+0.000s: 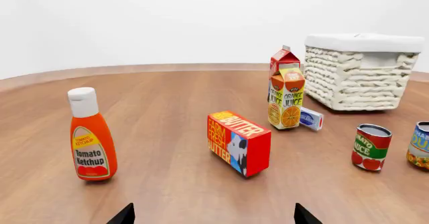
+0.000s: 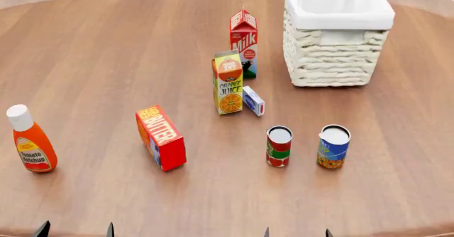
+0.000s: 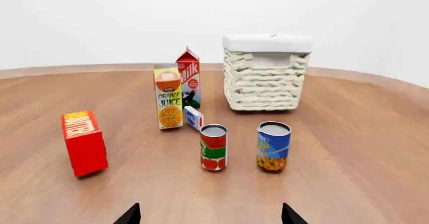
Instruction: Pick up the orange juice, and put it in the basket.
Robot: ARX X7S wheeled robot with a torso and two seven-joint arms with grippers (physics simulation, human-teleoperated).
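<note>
The orange juice (image 2: 228, 83) is a tall yellow carton standing upright mid-table, right in front of a red-and-white milk carton (image 2: 243, 43); it also shows as the orange juice (image 1: 287, 97) and the orange juice (image 3: 169, 97). The basket (image 2: 337, 61) is cream wicker with white lining, at the far right; the basket (image 3: 266, 81) and the basket (image 1: 358, 78) show in both wrist views. My left gripper (image 2: 74, 230) and right gripper (image 2: 296, 233) sit at the near table edge, both open and empty, far from the carton. Only their fingertips (image 1: 124, 216) (image 3: 130, 215) show.
A red butter box (image 2: 161, 137) stands left of centre, a ketchup bottle (image 2: 31, 141) at far left. Two cans (image 2: 279, 146) (image 2: 333, 146) stand in front of the right gripper. A small white-and-blue box (image 2: 253, 100) lies beside the juice. The round wooden table (image 2: 106, 51) stretches around them.
</note>
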